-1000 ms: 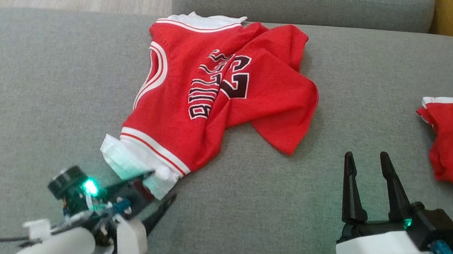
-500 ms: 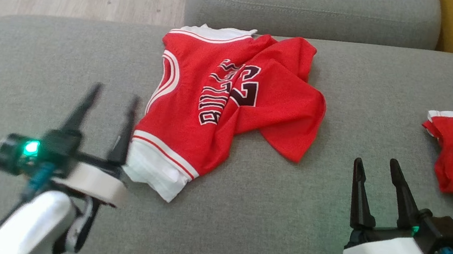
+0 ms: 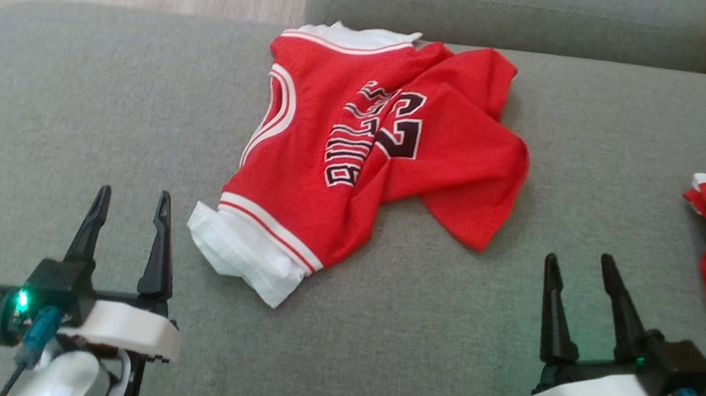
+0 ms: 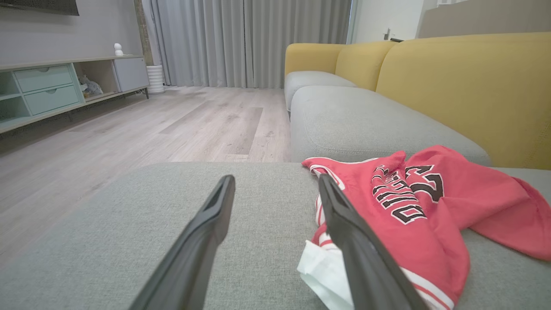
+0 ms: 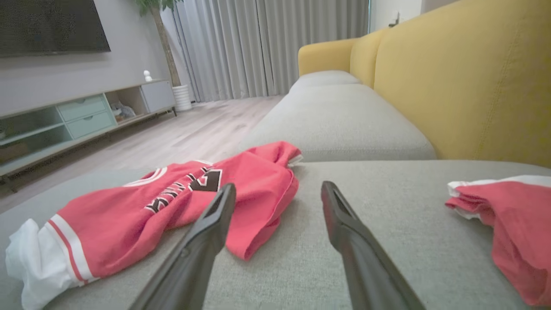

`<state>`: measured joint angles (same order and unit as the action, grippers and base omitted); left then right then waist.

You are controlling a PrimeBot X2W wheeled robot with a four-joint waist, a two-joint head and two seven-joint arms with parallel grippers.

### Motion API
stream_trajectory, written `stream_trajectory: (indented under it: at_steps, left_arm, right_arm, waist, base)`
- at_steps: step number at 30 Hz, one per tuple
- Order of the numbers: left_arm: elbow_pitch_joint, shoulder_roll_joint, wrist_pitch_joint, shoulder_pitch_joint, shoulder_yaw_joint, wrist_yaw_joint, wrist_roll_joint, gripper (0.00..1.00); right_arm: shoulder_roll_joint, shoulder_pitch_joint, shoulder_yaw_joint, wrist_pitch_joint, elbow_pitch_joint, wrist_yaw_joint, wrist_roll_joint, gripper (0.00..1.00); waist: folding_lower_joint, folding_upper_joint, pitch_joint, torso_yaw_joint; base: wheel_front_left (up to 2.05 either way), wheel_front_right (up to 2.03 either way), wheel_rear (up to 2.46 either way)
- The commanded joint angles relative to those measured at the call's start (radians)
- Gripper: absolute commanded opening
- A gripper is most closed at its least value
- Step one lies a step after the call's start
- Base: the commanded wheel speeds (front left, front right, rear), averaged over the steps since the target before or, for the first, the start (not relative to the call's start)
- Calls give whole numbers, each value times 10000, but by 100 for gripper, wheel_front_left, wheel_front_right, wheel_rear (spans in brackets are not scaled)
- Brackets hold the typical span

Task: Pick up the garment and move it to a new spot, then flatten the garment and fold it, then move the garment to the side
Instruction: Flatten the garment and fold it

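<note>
Lying crumpled on the grey cushion [image 3: 55, 108]

The red jersey [image 3: 360, 150] is seen mid-cushion, its white hem just beside the left gripper [image 3: 134, 194], which is held spread and empty. The right gripper [image 3: 580, 259] is likewise held open, apart from the cloth.

Head cam overhead, wrist cams low, sharing jersey [image 3: 359, 156]

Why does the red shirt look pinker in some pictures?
Head view: the shirt is deep red under soft, even light. Both wrist views: paler, washed-out colour makes it pinkish, and the wide lens stretches the near fingers.
</note>
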<state>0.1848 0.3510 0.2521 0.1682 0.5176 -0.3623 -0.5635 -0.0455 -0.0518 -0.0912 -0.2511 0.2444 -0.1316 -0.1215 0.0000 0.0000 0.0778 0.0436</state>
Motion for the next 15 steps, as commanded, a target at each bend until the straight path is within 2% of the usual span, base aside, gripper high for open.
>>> stream_trajectory:
  at_steps: [1, 9, 15]
  left_arm:
    - [-152, 42, 95, 583, -579, 189, 267, 100]
    - [308, -461, 96, 871, -831, 809, 728, 100]
    - [688, -803, 96, 1072, -1032, 1184, 1030, 100]
  right_arm:
    - [-47, -466, -356, -79, 40, 9, 104, 100]
    - [-47, -1602, -851, 1094, 1775, 9, 303, 100]
    - [-47, -2497, -880, 1324, 2995, 9, 307, 100]
  waist:
    - [0, 0, 244, 178]
    - [0, 0, 844, 585]
    - [0, 0, 1147, 901]
  base:
    - [0, 0, 0]
    - [0, 0, 0]
    - [0, 0, 0]
